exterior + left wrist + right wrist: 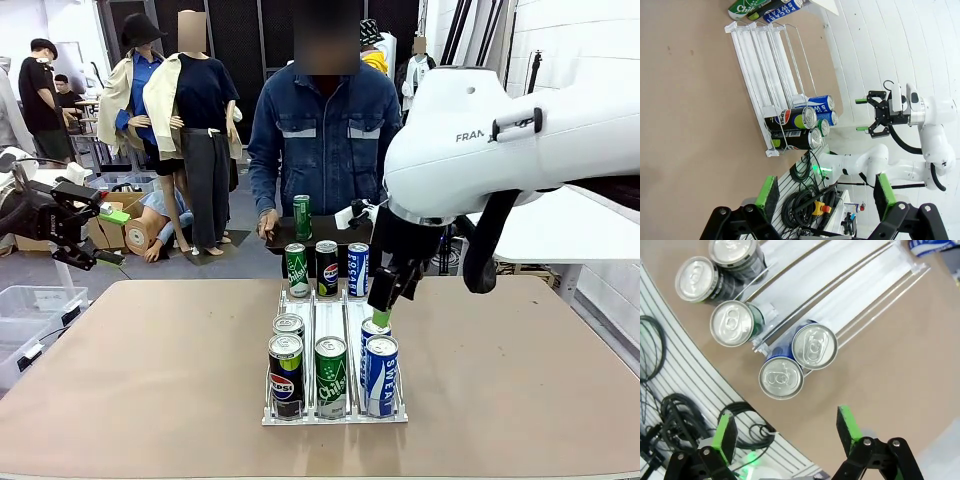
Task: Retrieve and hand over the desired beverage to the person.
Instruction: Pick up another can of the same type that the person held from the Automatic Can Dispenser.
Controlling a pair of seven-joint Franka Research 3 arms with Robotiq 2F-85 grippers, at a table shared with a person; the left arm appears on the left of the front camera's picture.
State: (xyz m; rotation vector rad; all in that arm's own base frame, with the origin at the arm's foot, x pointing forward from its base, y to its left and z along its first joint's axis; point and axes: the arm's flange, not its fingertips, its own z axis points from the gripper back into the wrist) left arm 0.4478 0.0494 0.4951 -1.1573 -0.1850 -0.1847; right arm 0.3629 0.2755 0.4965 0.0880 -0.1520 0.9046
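right gripper (pixel 383 317), jaws apart, hangs just above two front blue cans (pixel 381 370).

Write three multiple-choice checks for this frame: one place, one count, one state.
1. Where does the right arm's black green-padded pincer hang?
A. Over the two blue Pocari Sweat cans in the clear plastic wire-lane rack
B. Off the table's left edge
C. At the person's hand

2. How many cans stand at the rack's near end?
A. Three
B. Five
C. Eight

3. The right pincer is:
A. shut on a blue can
B. open, holding nothing
C. shut, empty

Key:
1 A, its wrist view looks down on both blue tops.
2 B, two black, one green and two blue stand there.
3 B, its pads stand apart with nothing between them.
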